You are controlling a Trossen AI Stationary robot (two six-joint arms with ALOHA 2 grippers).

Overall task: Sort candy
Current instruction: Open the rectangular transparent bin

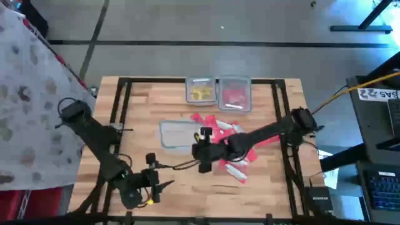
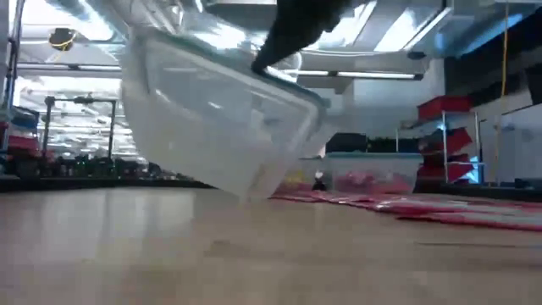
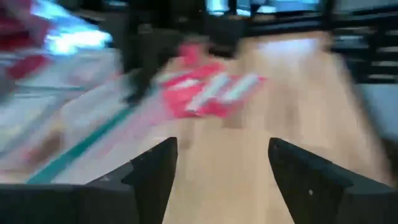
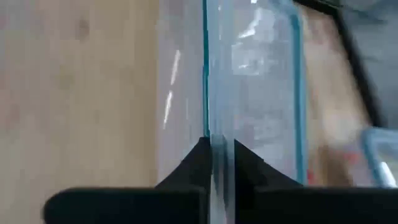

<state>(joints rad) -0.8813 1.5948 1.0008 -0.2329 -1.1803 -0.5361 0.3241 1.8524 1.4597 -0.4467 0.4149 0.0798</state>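
Note:
Red and pink candy packets [image 1: 228,142] lie in a loose pile on the middle of the table and show ahead in the left wrist view [image 3: 208,93]. My right gripper [image 1: 201,140] is shut on an empty clear plastic tub [image 1: 178,133] with a teal rim, just left of the pile. The low view shows the tub [image 2: 212,119] tilted under the gripper [image 2: 288,38]. My left gripper [image 1: 164,185] stands open near the table's front left, its fingers [image 3: 155,171] pointing toward the pile with nothing between them. My right gripper pinches the tub's thin wall at the teal rim [image 4: 208,127] between its two fingers, one on each side of the wall. It comes slanting down from the table's right. The tub hangs tilted, its held side raised and its lowest corner [image 2: 250,196] at or just above the table.
Two more clear tubs stand at the table's far middle, one with yellow pieces [image 1: 200,92], one with red packets [image 1: 235,95]. A black frame [image 1: 122,100] runs along the table's edges. Bare wood lies at the near middle and the left.

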